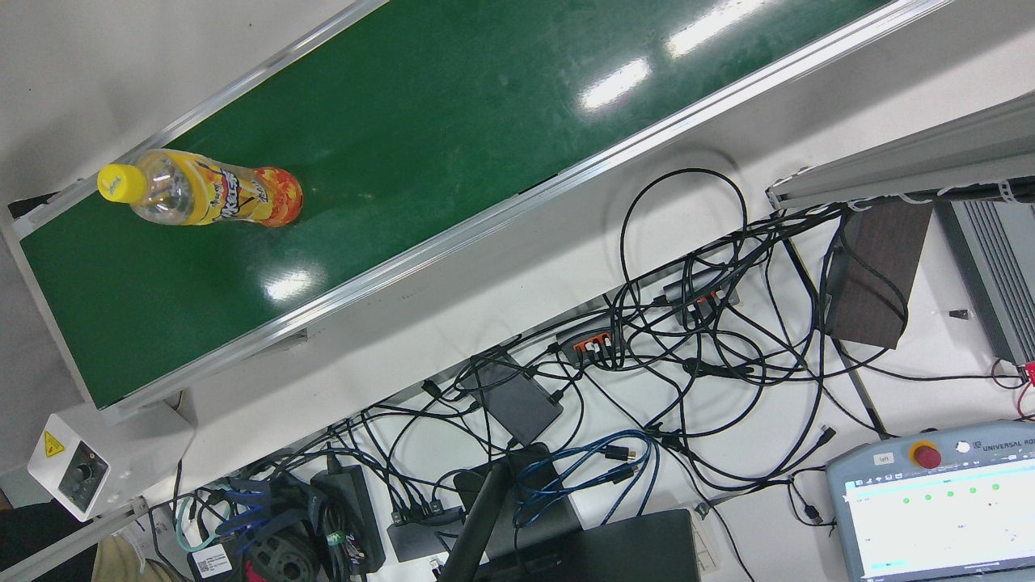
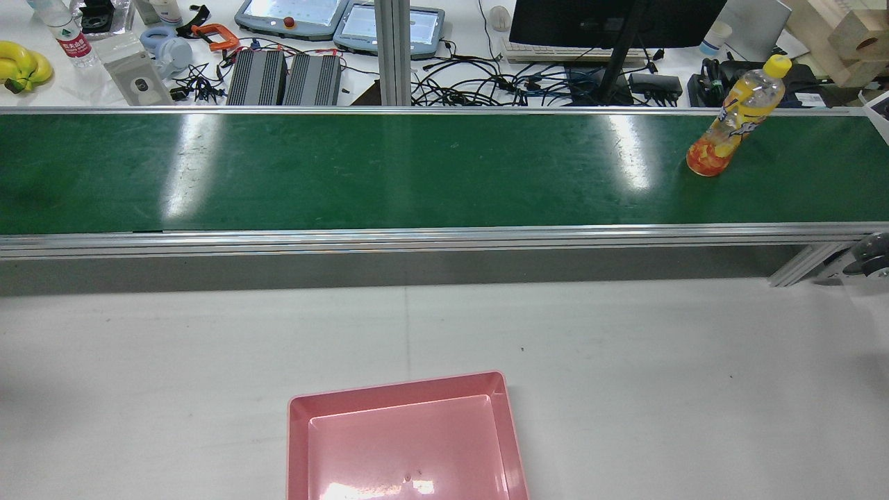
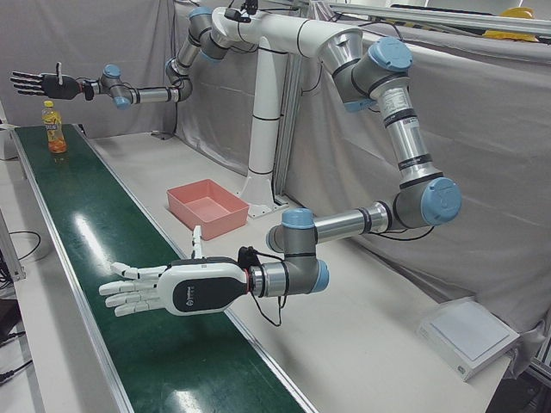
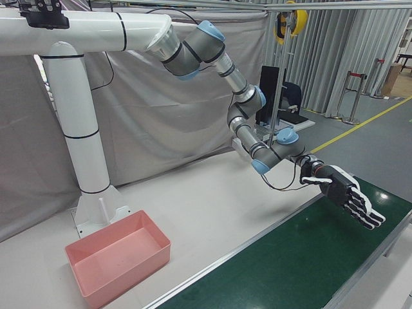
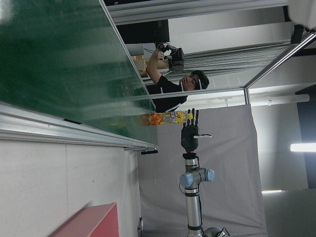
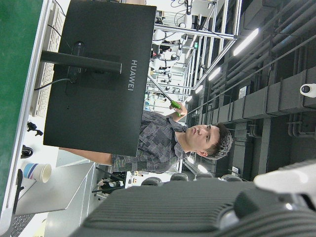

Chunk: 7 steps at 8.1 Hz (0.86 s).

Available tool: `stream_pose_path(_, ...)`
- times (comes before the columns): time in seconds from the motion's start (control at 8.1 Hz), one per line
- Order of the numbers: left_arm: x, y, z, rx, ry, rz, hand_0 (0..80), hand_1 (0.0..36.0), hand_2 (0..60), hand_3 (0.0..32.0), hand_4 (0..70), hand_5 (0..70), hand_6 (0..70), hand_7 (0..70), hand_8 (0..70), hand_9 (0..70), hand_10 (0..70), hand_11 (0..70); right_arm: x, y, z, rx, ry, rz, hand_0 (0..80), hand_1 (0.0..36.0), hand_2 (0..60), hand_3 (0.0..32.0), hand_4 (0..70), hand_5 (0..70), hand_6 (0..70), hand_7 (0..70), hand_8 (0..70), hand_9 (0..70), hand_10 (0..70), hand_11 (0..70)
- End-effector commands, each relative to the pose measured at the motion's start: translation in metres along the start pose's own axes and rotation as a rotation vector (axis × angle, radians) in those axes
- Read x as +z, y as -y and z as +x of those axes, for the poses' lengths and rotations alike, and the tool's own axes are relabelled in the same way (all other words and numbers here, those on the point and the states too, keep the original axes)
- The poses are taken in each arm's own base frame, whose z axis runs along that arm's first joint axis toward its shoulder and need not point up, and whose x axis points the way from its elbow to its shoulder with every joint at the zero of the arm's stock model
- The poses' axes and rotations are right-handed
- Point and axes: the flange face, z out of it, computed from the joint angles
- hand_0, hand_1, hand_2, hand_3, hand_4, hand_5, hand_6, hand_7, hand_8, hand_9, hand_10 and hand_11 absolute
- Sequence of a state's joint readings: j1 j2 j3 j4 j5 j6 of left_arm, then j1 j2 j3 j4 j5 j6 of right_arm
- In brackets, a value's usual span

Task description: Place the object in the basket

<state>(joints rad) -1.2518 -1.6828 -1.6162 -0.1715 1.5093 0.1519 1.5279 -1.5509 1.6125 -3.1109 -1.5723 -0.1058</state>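
Note:
An orange-and-yellow drink bottle (image 1: 202, 194) with a yellow cap stands upright on the green conveyor belt (image 2: 417, 173), near its right end in the rear view (image 2: 736, 118). My right hand (image 3: 39, 83) is open, held in the air close above and beside the bottle (image 3: 54, 127); it also shows in the left-front view and the left hand view (image 5: 190, 133). My left hand (image 3: 172, 291) is open and empty, hovering flat over the belt far from the bottle. The pink basket (image 2: 298, 417) sits empty on the white table.
Aluminium rails (image 2: 444, 239) edge the belt. The white pedestal (image 3: 263, 129) stands behind the basket (image 3: 225, 219). Past the belt lie cables, a monitor (image 2: 611, 21), teach pendants (image 2: 292, 14) and bananas (image 2: 21, 62). A person (image 5: 173, 86) stands beyond the belt's end.

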Motion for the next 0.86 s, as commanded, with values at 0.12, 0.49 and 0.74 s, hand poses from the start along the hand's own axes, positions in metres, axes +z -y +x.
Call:
stream_pose_path(0.12,-0.0079,0.0057,-0.0013,0.012,0.014,0.080,59.5,10.3,0.0,0.0,0.3,25.2,0.0,0.0,0.0,0.0,0.0,0.0,0.0000,0.0001,0.0000,0.002,0.000,0.000,0.0,0.0,0.0,0.0,0.0,0.0,0.0,0.0,0.0,0.0,0.0,0.0)
stream_pose_path(0.49,-0.0066,0.0032,0.0000,0.012,0.011,0.077,62.1,11.9,0.0,0.0,0.0,24.7,0.0,0.0,0.0,0.0,0.0,0.0,0.0000,0.0001,0.0000,0.000,0.000,0.000,0.0,0.0,0.0,0.0,0.0,0.0,0.0,0.0,0.0,0.0,0.0,0.0)
stream_pose_path(0.74,-0.0057,0.0009,0.0003,0.012,0.010,0.070,61.3,11.5,0.0,0.0,0.0,21.9,0.0,0.0,0.0,0.0,0.0,0.0,0.0000,0.0001,0.0000,0.000,0.000,0.000,0.0,0.0,0.0,0.0,0.0,0.0,0.0,0.0,0.0,0.0,0.0,0.0)
